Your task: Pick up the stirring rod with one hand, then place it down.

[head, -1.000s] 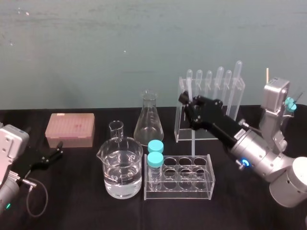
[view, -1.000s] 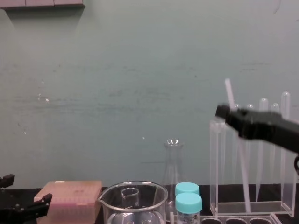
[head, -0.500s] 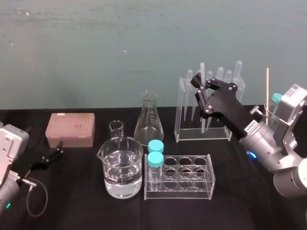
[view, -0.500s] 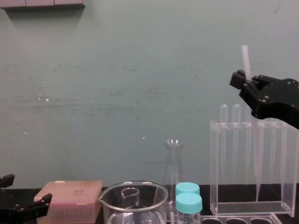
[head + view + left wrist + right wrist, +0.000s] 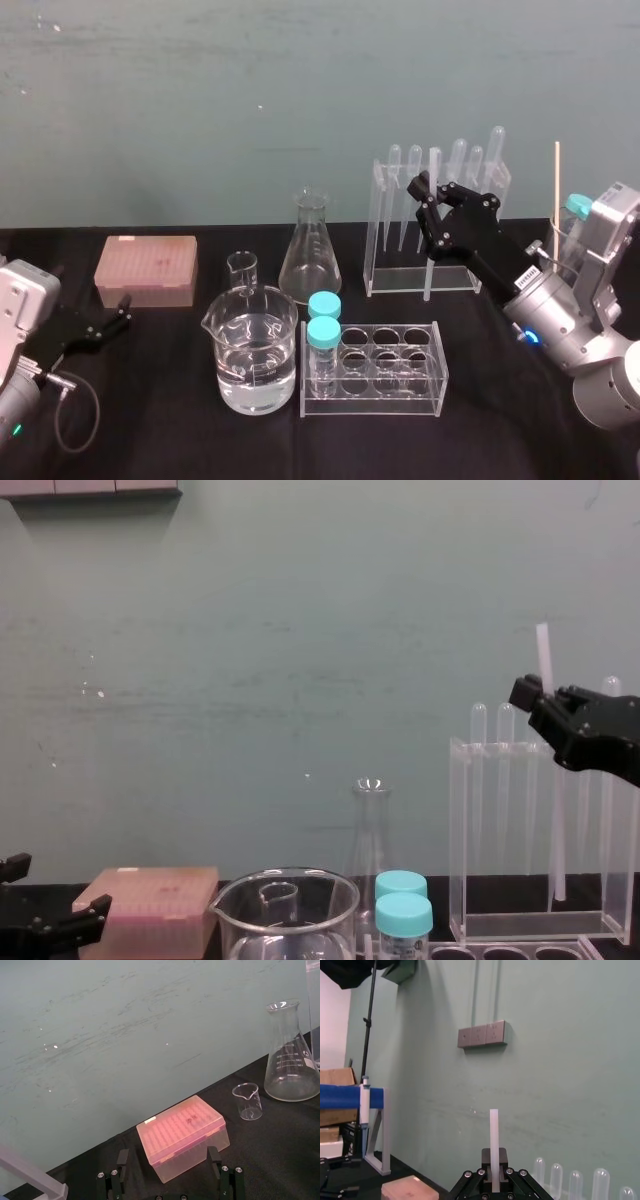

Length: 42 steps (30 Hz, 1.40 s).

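Bare table (image 5: 478, 425) right of the low rack (image 5: 372, 408) — tall rack (image 5: 384, 240) blocks behind.

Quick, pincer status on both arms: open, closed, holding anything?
Left pincer: open, holding nothing, parked at far left.
Right pincer: closed on the thin, translucent whitish stirring rod, held upright.

Laboratory, black tabletop (image 5: 180, 405), conical flask (image 5: 310, 255), water-filled beaker (image 5: 252, 355), clear test-tube rack (image 5: 392, 262), pink tip box (image 5: 146, 270)

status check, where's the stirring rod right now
Right gripper shut on stirring rod, held upright before the tall clear rack. Left gripper open, parked low left by pink box. Low vial rack sits nearer the robot, below.
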Each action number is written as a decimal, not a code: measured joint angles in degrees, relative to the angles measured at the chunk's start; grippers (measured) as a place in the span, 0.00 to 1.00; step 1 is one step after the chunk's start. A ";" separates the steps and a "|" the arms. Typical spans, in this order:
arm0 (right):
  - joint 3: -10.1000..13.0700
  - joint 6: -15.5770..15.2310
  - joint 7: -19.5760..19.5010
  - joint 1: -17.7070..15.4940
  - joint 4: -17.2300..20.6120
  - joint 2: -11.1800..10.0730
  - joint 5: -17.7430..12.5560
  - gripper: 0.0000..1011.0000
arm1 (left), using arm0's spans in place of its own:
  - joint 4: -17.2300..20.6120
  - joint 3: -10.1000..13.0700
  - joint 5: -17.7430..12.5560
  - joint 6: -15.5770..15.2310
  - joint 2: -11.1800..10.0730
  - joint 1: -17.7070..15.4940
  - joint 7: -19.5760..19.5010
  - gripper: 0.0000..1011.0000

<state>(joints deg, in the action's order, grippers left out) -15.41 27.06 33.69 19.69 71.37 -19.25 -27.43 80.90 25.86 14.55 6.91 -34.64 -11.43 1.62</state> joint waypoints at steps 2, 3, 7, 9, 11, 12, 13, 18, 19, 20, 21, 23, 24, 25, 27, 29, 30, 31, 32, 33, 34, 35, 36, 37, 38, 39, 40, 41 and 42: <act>0.00 0.01 -0.01 0.00 -0.01 -0.01 0.00 0.07 | 0.00 0.00 0.00 0.00 0.00 0.00 0.00 0.99; 0.00 0.03 -0.01 0.00 -0.01 -0.02 -0.01 0.07 | 0.00 0.00 0.00 0.00 0.00 0.00 0.00 0.99; -0.04 0.21 0.01 0.00 -0.03 -0.05 -0.05 0.07 | 0.00 0.00 0.00 0.00 0.00 0.00 0.00 0.99; -0.05 0.24 0.01 0.00 -0.03 -0.06 -0.06 0.07 | 0.00 0.00 0.00 0.00 0.00 0.00 0.00 0.99; -0.06 0.31 0.01 0.01 -0.04 -0.07 -0.08 0.07 | 0.00 0.00 0.00 0.00 0.00 0.00 0.00 0.99; -0.07 0.34 0.01 0.01 -0.04 -0.07 -0.09 0.07 | 0.00 0.00 0.00 0.00 0.00 0.00 0.00 0.99; -0.08 0.40 0.01 0.01 -0.04 -0.08 -0.10 0.07 | 0.00 0.00 0.00 0.00 0.00 0.00 0.00 0.99; -0.10 0.53 0.01 0.03 -0.04 -0.09 -0.14 0.07 | 0.00 0.00 0.00 0.00 0.00 0.00 0.00 0.99; -0.11 0.57 0.02 0.03 -0.04 -0.10 -0.15 0.07 | 0.00 0.00 0.00 0.00 0.00 0.00 0.00 0.99; -0.11 0.58 0.01 0.03 -0.04 -0.10 -0.16 0.07 | 0.00 0.00 0.00 0.00 0.00 0.00 0.00 0.99; -0.12 0.59 0.02 0.03 -0.04 -0.11 -0.16 0.07 | 0.00 0.00 0.00 0.00 0.00 0.00 0.00 0.99; -0.13 0.61 0.02 0.03 -0.04 -0.12 -0.16 0.07 | 0.00 0.00 0.00 0.00 0.00 0.00 0.00 0.99; -0.13 0.63 0.03 0.04 -0.04 -0.12 -0.16 0.07 | 0.00 0.00 0.00 0.00 0.00 0.00 0.00 0.99; -0.14 0.64 0.03 0.04 -0.04 -0.13 -0.16 0.07 | 0.00 0.00 0.00 0.00 0.00 0.00 0.00 0.99; -0.15 0.66 0.03 0.03 -0.04 -0.13 -0.17 0.07 | 0.00 0.00 0.00 0.00 0.00 0.00 0.00 0.99; -0.16 0.67 0.04 0.03 -0.04 -0.14 -0.16 0.07 | 0.00 0.00 0.00 0.00 0.00 0.00 0.00 0.99; -0.15 0.67 0.04 0.04 -0.04 -0.15 -0.16 0.07 | 0.00 0.00 0.00 0.00 0.00 0.00 0.00 0.99; -0.15 0.68 0.04 0.03 -0.04 -0.14 -0.17 0.07 | 0.00 0.00 0.00 0.00 0.00 0.00 0.00 0.99; -0.15 0.68 0.05 0.03 -0.04 -0.15 -0.17 0.07 | 0.00 0.00 0.00 0.00 0.00 0.00 0.00 0.99; -0.15 0.68 0.05 0.03 -0.04 -0.15 -0.16 0.07 | 0.00 0.00 0.00 0.00 0.00 0.00 0.00 0.99; -0.15 0.69 0.05 0.03 -0.04 -0.15 -0.16 0.07 | 0.00 0.00 0.00 0.00 0.00 0.00 0.00 0.99; -0.16 0.69 0.05 0.04 -0.04 -0.14 -0.16 0.07 | 0.00 0.00 0.00 0.00 0.00 0.00 0.00 0.99; -0.15 0.70 0.06 0.03 -0.04 -0.14 -0.16 0.07 | 0.00 0.00 0.00 0.00 0.00 0.00 0.00 0.99; -0.16 0.70 0.06 0.03 -0.04 -0.15 -0.16 0.07 | 0.00 0.00 0.00 0.00 0.00 0.00 0.00 0.99; -0.16 0.71 0.06 0.03 -0.04 -0.15 -0.16 0.07 | 0.00 0.00 0.00 0.00 0.00 0.00 0.00 0.99; -0.16 0.71 0.06 0.04 -0.04 -0.14 -0.16 0.07 | 0.00 0.00 0.00 0.00 0.00 0.00 0.00 0.99; -0.16 0.72 0.07 0.03 -0.04 -0.15 -0.16 0.07 | 0.00 0.00 0.00 0.00 0.00 0.00 0.00 0.99; -0.16 0.72 0.07 0.03 -0.04 -0.15 -0.16 0.07 | 0.00 0.00 0.00 0.00 0.00 0.00 0.00 0.99; -0.16 0.72 0.08 0.03 -0.04 -0.15 -0.16 0.07 | 0.00 0.00 0.00 0.00 0.00 0.00 0.00 0.99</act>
<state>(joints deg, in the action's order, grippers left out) -15.57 27.78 33.76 19.72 71.33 -19.40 -27.59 80.90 25.86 14.55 6.91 -34.64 -11.43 1.62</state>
